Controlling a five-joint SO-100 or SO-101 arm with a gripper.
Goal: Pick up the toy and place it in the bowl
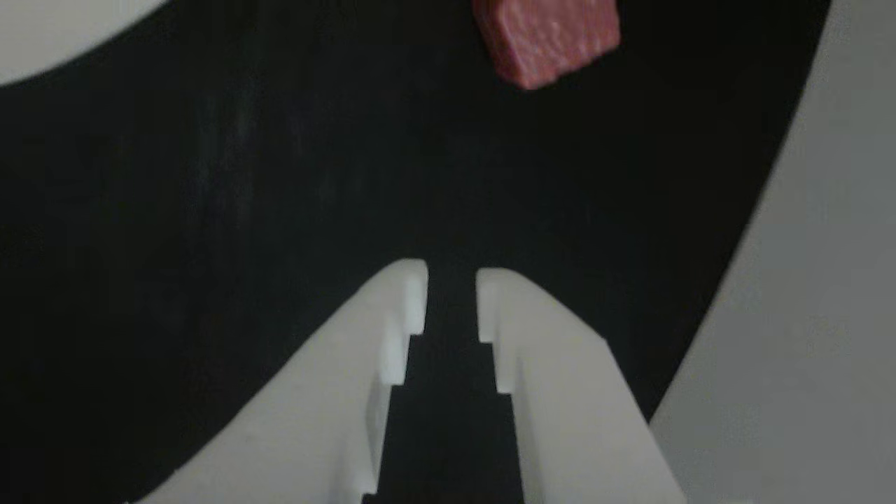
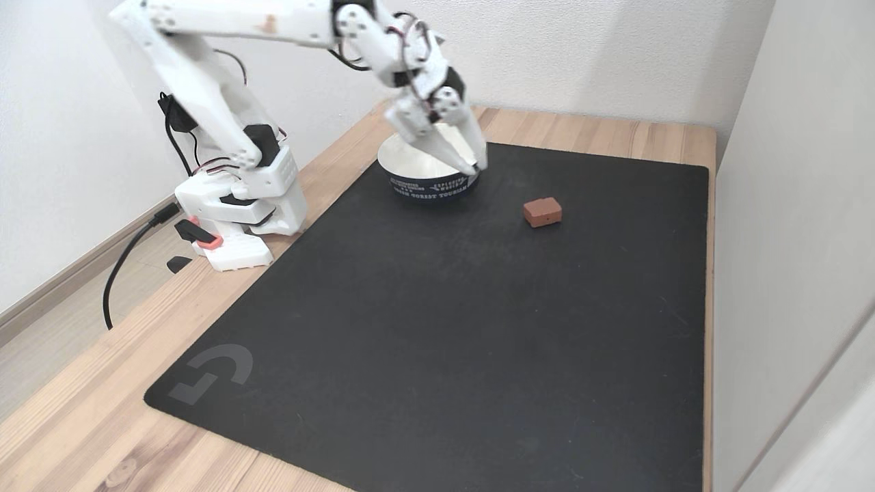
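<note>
Black mat point(image 2: 437, 328): toy point(image 2: 543, 211) beyond fingers point(image 2: 472, 160).

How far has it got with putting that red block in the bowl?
Nothing is done yet: the red block lies on the black mat, apart from the bowl. The gripper hangs empty by the bowl's rim. Reaching, grasping and dropping remain.

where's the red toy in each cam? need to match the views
Other view: toy at the top edge, right of centre, ahead of the tool, cut off by the frame.
Fixed view: toy on the mat, right of the bowl and the tool.
Shared landmark: the black mat under the toy.
</note>
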